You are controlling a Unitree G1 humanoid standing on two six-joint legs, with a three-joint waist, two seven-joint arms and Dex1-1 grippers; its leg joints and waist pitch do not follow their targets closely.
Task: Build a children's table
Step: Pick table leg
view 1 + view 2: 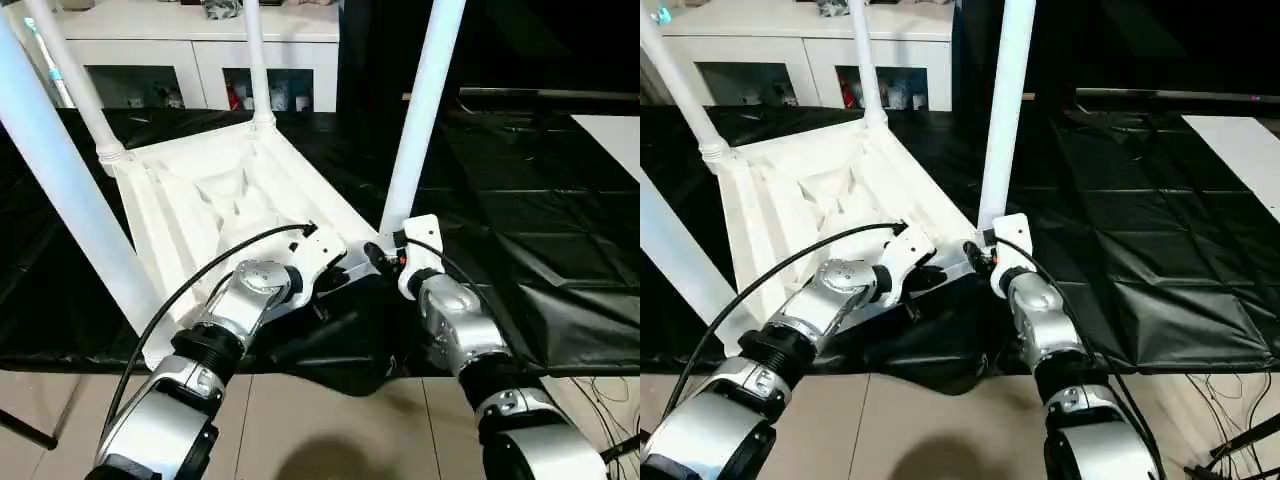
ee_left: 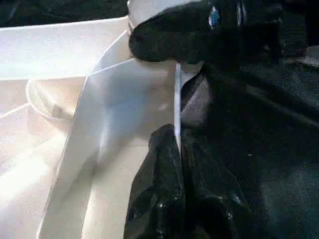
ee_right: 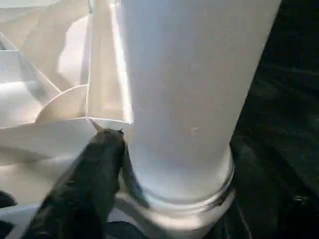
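Table-building on the black-sheeted table (image 1: 520, 250): I pinch the upturned children's table (image 1: 200, 200) rim with my left gripper (image 2: 177, 149), steadying it while my right gripper (image 3: 169, 169) straddles the near leg (image 1: 425, 110).

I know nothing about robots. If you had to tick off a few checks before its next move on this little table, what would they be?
1. All four legs standing in the upturned children's table: ok.
2. Near right leg seated in its corner socket: looks ok, its collar meets the socket.
3. Left gripper pinched shut on the table's thin rim: ok.
4. Right gripper straddling the leg's base, one finger beside it: whether it grips, cannot tell.
5. Table fully on the black sheet: cannot tell, its near corner sits close to the edge.
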